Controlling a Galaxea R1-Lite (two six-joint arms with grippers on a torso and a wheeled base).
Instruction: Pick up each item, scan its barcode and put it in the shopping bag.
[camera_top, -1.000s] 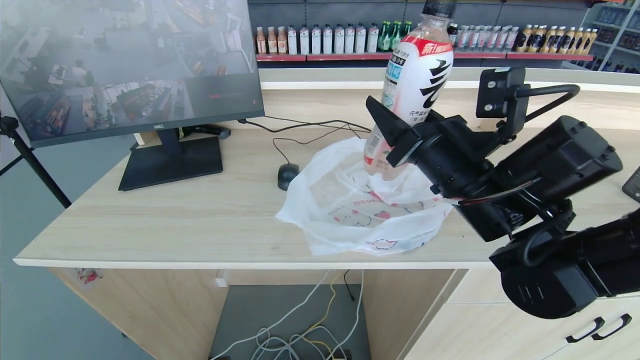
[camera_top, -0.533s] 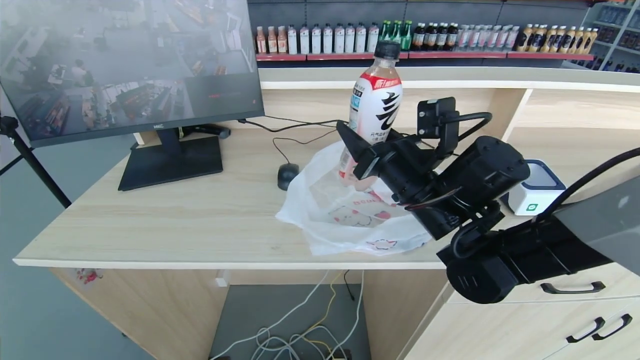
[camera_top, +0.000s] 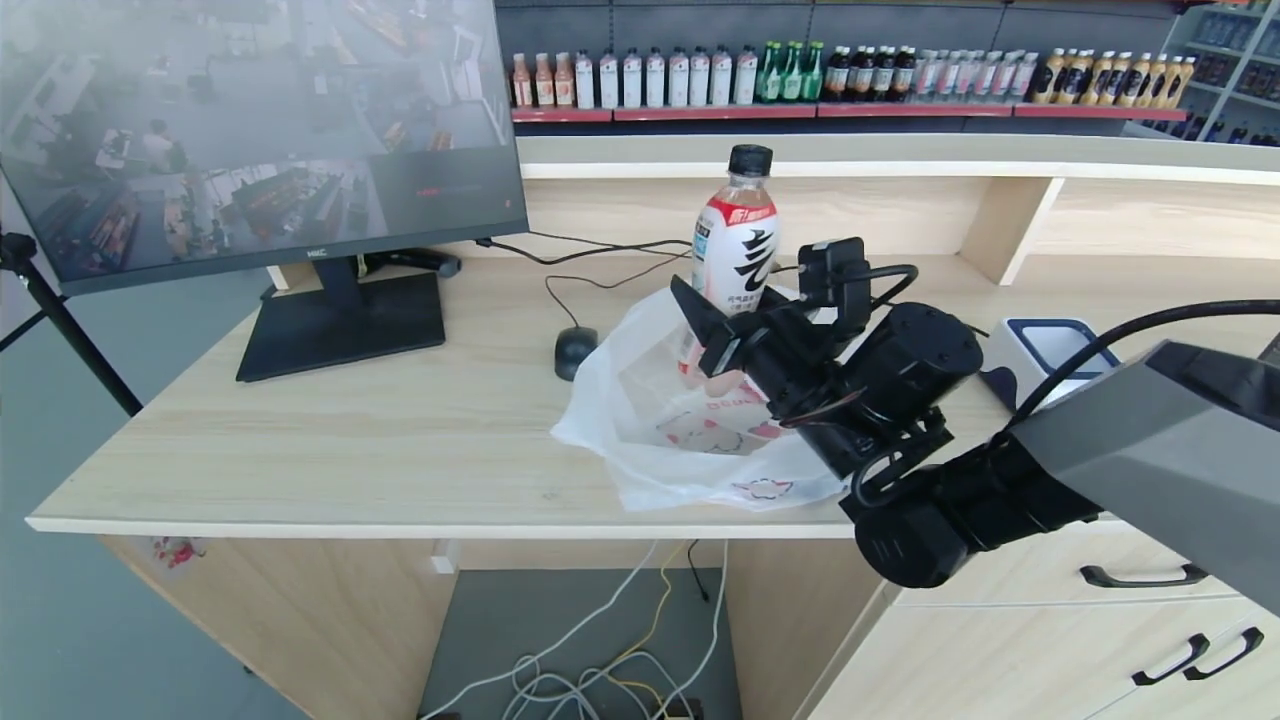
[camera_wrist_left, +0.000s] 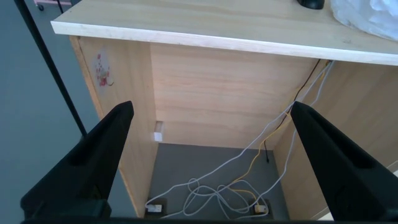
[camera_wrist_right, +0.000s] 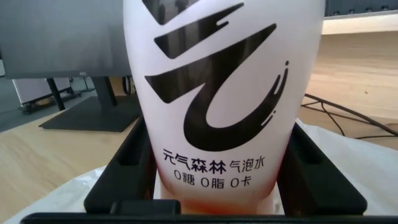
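Upright, scanned or not, ready to drop in.
Black left gripper waits wide open by the pale wooden desk front; centre frame, right gripper clamps the black-capped, white-labelled plastic bottle low, base over the crumpled white shopping bag, likely for release.

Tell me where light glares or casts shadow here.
Head view: a pale haze, likely glare, lies over the monitor; the bag casts a soft shadow on the desk. Left wrist view: the left gripper shows as dark shapes against the lit wood, and the floor under the desk lies in shade. Right wrist view: the bottle is evenly lit, without hard highlights.
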